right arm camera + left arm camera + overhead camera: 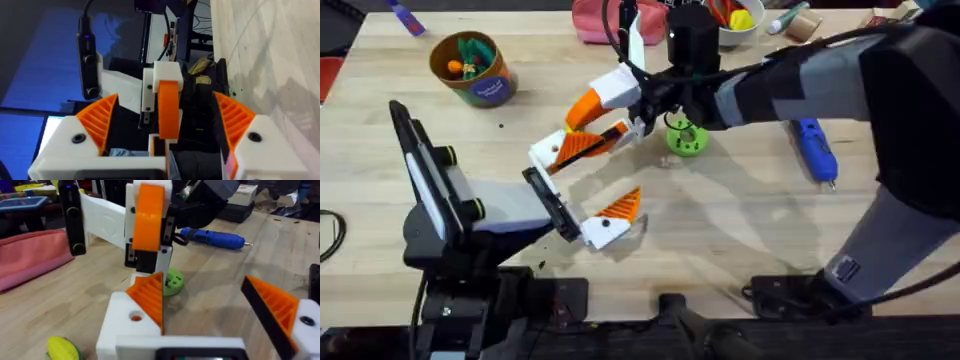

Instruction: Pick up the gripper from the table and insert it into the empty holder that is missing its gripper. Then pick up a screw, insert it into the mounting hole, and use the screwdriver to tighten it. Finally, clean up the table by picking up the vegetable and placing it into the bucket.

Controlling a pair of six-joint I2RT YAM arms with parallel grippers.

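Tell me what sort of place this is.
Most likely a robotics lab or test bench: a wooden table with two robot arms mounted at its edge, a blue power screwdriver lying on it, and toy vegetables in a bucket as practice props.

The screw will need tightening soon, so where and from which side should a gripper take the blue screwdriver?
Grip the screwdriver around the middle of its blue barrel, coming straight down from above, fingers across its width. It lies flat on the table with bare wood either side, silver tip toward the arms' bases.
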